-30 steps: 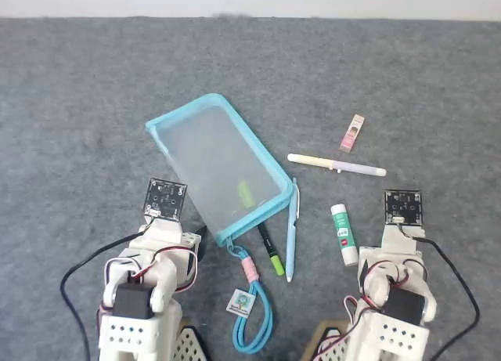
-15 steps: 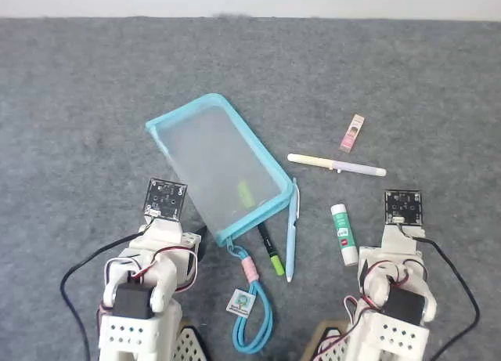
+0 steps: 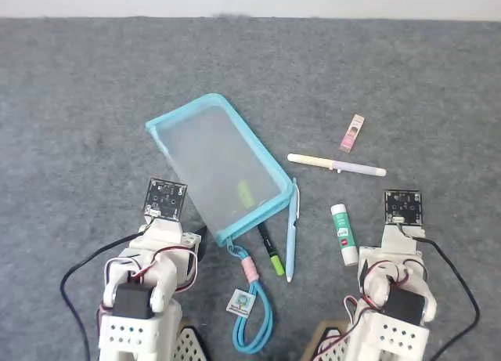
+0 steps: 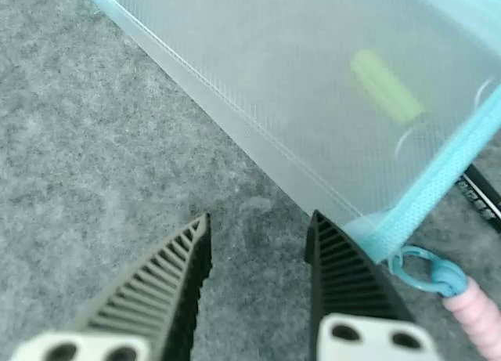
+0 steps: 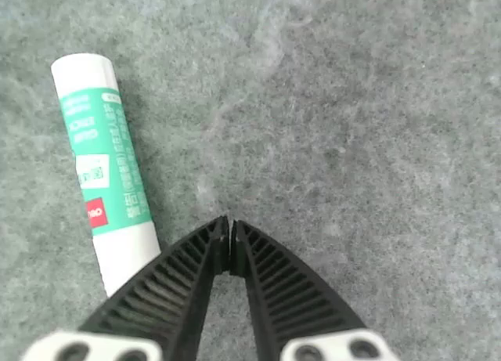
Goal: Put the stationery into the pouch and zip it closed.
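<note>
Teal-edged and see-through, the pouch (image 4: 313, 79) lies just beyond your left gripper (image 4: 260, 217). Those jaws stand apart with nothing between them, and one tip sits beside the pouch's near corner, where the zip ring meets the strap (image 3: 254, 314).

By my reading you are at the opening step: almost all the stationery lies outside on the grey felt. A green piece (image 4: 386, 87) shows through the pouch wall. I cannot tell whether it is part of the black pen (image 3: 271, 251) at the pouch edge, or whether the zip is open.

The blue pen (image 3: 292, 232) lies between the two grippers. The glue stick (image 5: 106, 181) lies just beside your right gripper (image 5: 229, 220), whose jaws are pressed together and hold nothing. The two-ended marker (image 3: 337, 164) and the small pink piece (image 3: 352, 132) lie well ahead of it.

Next, pin the pouch corner with the left jaws, then spread the right jaws and shift sideways over the glue stick.

Count: one pouch, two pens, one marker, one glue stick, one pink piece.
</note>
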